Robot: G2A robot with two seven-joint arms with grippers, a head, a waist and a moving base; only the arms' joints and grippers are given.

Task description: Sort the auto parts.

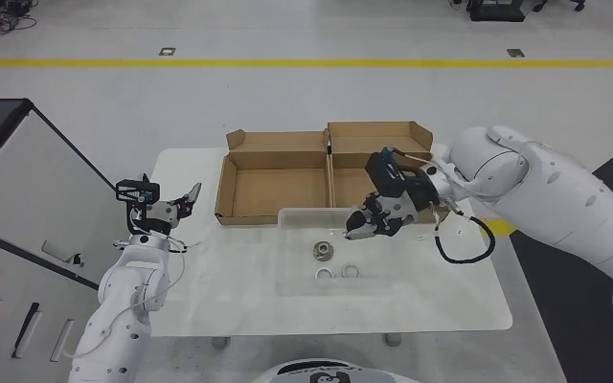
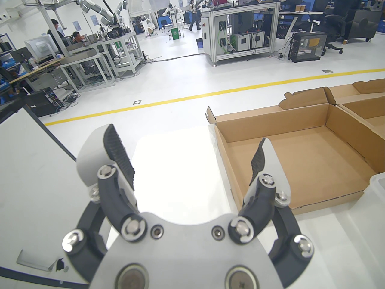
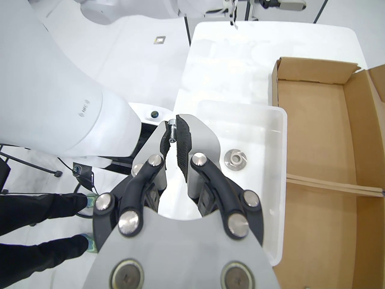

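The right wrist view gives the close detail: the right gripper [image 3: 172, 130] has its jaws clamped on a small silver bolt [image 3: 172, 129], held upright between the black pads. From the top view the same right gripper [image 1: 354, 230] hangs over the clear plastic bin [image 1: 287, 257], but the bolt there is too small to make out.

In the bin [image 3: 281, 133] a round metal nut with a wide flange [image 3: 236, 159] lies flat on the floor, apart from the gripper. The top view shows this nut [image 1: 323, 251] too, and nearer the robot two white rings [image 1: 324, 275] [image 1: 351, 272] side by side.

Two open cardboard boxes stand touching each other behind the bin, the left box [image 1: 273, 190] and the right box [image 1: 378, 136].

The left gripper [image 1: 187, 199] sits near the left edge of the tabletop [image 1: 239, 297], well apart from the bin. Its own wrist view shows the left gripper [image 2: 188, 142] with jaws wide apart and holding nothing, above the white tabletop [image 2: 177, 163], with the left box [image 2: 300, 157] just beside it.
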